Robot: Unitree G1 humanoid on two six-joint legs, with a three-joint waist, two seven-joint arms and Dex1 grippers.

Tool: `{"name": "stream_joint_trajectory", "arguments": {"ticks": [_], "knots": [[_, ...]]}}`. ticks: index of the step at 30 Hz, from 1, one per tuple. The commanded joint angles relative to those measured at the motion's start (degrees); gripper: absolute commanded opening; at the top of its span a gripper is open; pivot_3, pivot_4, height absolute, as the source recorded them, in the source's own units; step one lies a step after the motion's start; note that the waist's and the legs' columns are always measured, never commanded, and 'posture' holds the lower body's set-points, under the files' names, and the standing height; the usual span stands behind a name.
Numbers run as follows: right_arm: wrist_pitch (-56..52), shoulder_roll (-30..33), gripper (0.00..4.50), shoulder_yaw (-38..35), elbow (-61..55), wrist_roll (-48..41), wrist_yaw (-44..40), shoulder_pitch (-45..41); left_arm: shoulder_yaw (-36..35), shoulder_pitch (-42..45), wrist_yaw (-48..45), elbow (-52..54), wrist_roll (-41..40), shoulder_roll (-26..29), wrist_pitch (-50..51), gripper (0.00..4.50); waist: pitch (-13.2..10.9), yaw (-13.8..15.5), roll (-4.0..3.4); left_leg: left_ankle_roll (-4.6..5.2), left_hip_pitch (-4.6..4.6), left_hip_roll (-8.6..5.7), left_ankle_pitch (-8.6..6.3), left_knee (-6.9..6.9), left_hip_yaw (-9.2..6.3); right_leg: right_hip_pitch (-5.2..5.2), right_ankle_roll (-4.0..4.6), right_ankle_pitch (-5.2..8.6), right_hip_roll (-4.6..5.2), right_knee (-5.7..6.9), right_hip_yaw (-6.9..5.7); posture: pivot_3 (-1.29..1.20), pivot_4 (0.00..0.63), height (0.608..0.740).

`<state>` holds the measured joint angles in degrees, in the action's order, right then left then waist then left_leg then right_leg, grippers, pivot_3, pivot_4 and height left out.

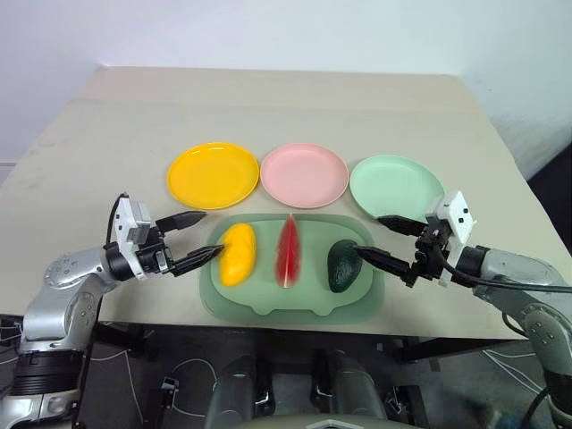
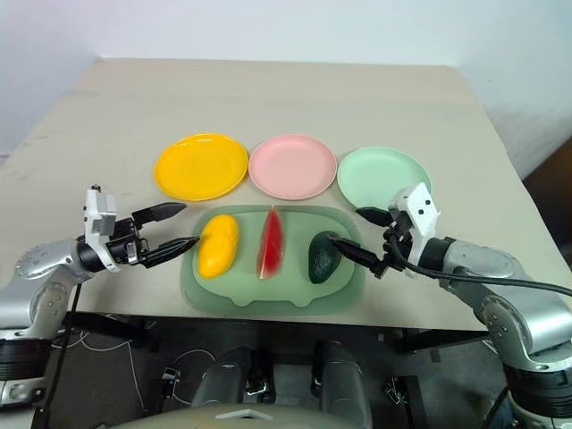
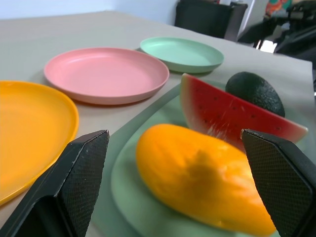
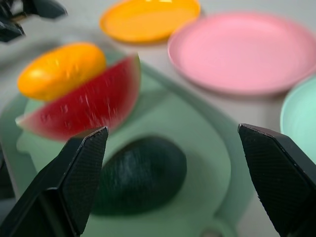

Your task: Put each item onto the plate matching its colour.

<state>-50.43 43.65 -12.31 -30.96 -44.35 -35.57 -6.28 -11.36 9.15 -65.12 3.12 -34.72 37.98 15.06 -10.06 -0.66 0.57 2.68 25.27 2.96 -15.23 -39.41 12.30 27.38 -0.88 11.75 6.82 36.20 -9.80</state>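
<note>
Progress: nothing sorted yet. All three items lie on the pale green tray [image 1: 268,299] near the table's front edge: mango [image 1: 237,254] at the robot's left, watermelon wedge [image 1: 288,251] in the middle, avocado [image 1: 344,265] at the right. The three plates stand in a row just behind the tray, all bare: yellow plate [image 1: 213,174] left, pink plate [image 1: 304,174] centre, mint plate [image 1: 395,185] right. Each item sits roughly in front of its matching plate (convenient: short carries, no crossing over). Three placements remain, by my reading.

Grippers: left gripper [image 1: 197,238] is spread wide and holds nothing; its fingers bracket the mango's outer end, the near tip just beside the fruit, contact uncertain. Right gripper [image 1: 382,239] is likewise spread wide and empty, one finger close over the avocado, the other by the mint plate's near rim. Both look poised for a first grasp.

View differences: head views give the full layout and plate order. Left wrist view shows the mango [image 3: 202,180] between its own fingers [image 3: 74,182], offset toward the right-hand one, close in, with the wedge's cut face and dark seeds behind. Right wrist view shows the avocado [image 4: 140,175] lying low between the fingers, offset toward one finger, which the head views do not resolve.
</note>
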Motion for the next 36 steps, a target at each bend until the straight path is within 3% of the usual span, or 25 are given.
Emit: {"name": "stream_joint_trajectory", "arguments": {"ticks": [1, 12, 18, 26, 31, 36], "knots": [[-7.4, -0.2, 4.50, -1.1, -1.6, -4.3, 4.6, -1.9, 0.4, 1.5, 0.3, 1.8, -0.2, 0.0, 0.5, 4.48, 0.0, 0.0, -0.01, 0.00, 0.00, 0.00, 0.00, 0.00, 0.00, 0.01, 0.00, 0.00, 0.00, 0.00, 0.00, 0.00, 0.150, 0.696], [-21.7, -7.3, 4.50, 0.2, -1.4, -14.1, 17.1, -5.8, 1.2, 3.5, 0.3, 1.2, 0.2, 0.4, 1.8, 4.48, 0.0, 0.0, -0.01, 0.00, 0.01, 0.00, 0.00, 0.00, 0.01, 0.00, -0.01, -0.01, -0.02, 0.00, 0.00, 0.00, 0.150, 0.696], [-22.4, -11.7, 4.50, 4.5, 1.7, -11.4, 20.5, -10.0, 1.1, 3.4, 0.3, 1.9, 0.1, 0.6, 2.4, 4.48, 0.0, -0.1, -0.02, 0.00, 0.01, 0.00, 0.00, 0.00, 0.02, 0.01, -0.04, -0.02, -0.04, 0.01, 0.00, 0.00, 0.150, 0.696], [-20.5, -9.9, 4.50, 11.0, 3.1, -4.9, 18.8, -11.7, 0.8, 3.6, 1.0, 2.8, 0.1, 0.9, 3.1, 4.48, 0.0, -0.1, -0.02, 0.00, 0.04, 0.00, 0.00, 0.00, 0.03, 0.03, -0.07, -0.04, -0.03, 0.01, 0.00, 0.00, 0.150, 0.696], [-16.5, -6.7, 3.25, 12.0, 1.6, -1.1, 15.2, -11.7, 0.4, 3.9, 1.4, 2.5, 0.3, 1.1, 2.9, 4.50, 0.0, -0.1, -0.02, 0.00, 0.03, 0.00, 0.00, 0.00, 0.03, 0.03, -0.05, -0.01, -0.03, 0.01, 0.00, 0.00, 0.150, 0.696], [-14.7, -4.7, 3.16, 6.5, 2.1, -3.0, 11.1, -15.8, -0.4, 2.7, 1.5, 2.2, 0.3, 0.9, 1.9, 4.50, 0.0, -0.1, -0.03, 0.00, 0.04, 0.00, 0.00, 0.00, 0.03, 0.04, -0.06, -0.02, -0.03, 0.00, 0.00, 0.00, 0.150, 0.696]]}}
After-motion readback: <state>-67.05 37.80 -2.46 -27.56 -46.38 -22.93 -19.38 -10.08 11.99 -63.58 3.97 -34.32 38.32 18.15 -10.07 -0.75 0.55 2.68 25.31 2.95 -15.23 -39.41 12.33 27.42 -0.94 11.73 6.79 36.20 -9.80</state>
